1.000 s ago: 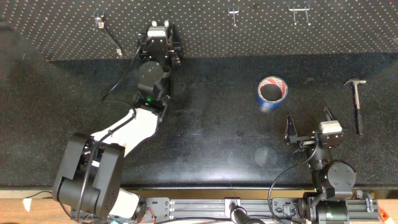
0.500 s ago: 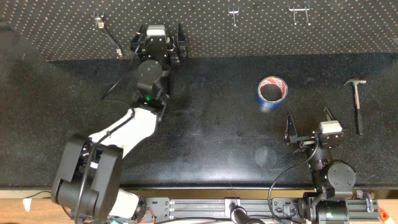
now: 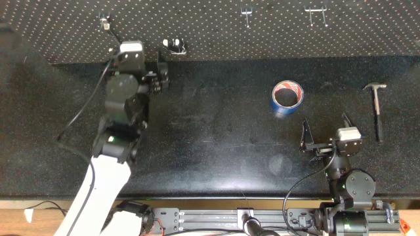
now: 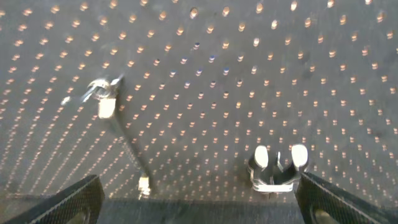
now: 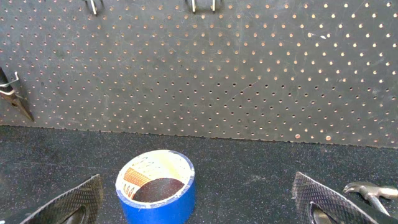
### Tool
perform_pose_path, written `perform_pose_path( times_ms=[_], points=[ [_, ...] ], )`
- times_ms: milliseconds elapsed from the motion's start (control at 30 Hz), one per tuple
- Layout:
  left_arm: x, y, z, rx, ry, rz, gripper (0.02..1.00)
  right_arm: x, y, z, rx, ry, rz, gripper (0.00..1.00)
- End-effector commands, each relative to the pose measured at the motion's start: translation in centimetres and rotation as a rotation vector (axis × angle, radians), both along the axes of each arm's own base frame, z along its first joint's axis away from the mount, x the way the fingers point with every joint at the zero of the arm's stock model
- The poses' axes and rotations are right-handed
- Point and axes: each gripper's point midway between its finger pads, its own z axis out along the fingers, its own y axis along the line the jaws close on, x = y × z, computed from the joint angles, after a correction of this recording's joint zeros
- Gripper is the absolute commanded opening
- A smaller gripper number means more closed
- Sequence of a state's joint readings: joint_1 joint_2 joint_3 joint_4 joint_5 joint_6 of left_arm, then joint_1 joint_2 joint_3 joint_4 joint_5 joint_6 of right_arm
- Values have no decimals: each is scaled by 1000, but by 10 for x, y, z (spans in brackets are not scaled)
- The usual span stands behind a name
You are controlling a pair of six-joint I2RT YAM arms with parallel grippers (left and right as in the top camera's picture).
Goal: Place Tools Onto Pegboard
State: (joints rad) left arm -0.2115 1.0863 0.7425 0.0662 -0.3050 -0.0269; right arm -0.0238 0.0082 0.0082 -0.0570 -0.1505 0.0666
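Observation:
A small black clamp with two white tips (image 3: 174,45) (image 4: 277,165) hangs on the pegboard (image 3: 275,29). A long thin tool (image 3: 115,38) (image 4: 118,127) hangs to its left. My left gripper (image 3: 161,69) (image 4: 199,186) is held open just in front of the board, between the two, with nothing in it. A blue tape roll (image 3: 287,98) (image 5: 156,188) and a hammer (image 3: 376,110) (image 5: 370,192) lie on the black mat. Nearer the front edge, my right gripper (image 3: 326,128) (image 5: 198,185) is open and empty, facing the tape roll.
Two bare metal hooks (image 3: 247,13) (image 3: 316,13) stick out of the pegboard's right half, above the tape and hammer. The black mat (image 3: 216,131) is bare between the two arms. The pegboard rises along the mat's far edge.
My left arm has drawn back from the pegboard and swung left, leaving the clamp hanging on the board. The right arm, tape and hammer have not moved.

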Motion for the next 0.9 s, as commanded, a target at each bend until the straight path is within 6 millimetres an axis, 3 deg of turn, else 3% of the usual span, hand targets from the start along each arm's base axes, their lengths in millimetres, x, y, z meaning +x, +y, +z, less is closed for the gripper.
perform_pose_path(
  times_ms=[33, 233, 367, 567, 733, 900],
  points=[
    [-42, 10, -10, -25, -41, -24, 996, 0, 0, -1, 7, 1, -2, 993],
    [-92, 11, -49, -82, -146, -147, 996, 0, 0, -1, 7, 1, -2, 991],
    [-110, 15, -56, -79, -255, -145, 996, 0, 0, -1, 7, 1, -2, 991],
    [-122, 18, -68, -77, -310, -136, 996, 0, 0, -1, 7, 1, -2, 993],
    [-126, 26, -59, -71, -352, -97, 996, 0, 0, -1, 7, 1, -2, 993],
    [-133, 27, -65, -71, -334, -95, 996, 0, 0, -1, 7, 1, -2, 991]
  ],
)
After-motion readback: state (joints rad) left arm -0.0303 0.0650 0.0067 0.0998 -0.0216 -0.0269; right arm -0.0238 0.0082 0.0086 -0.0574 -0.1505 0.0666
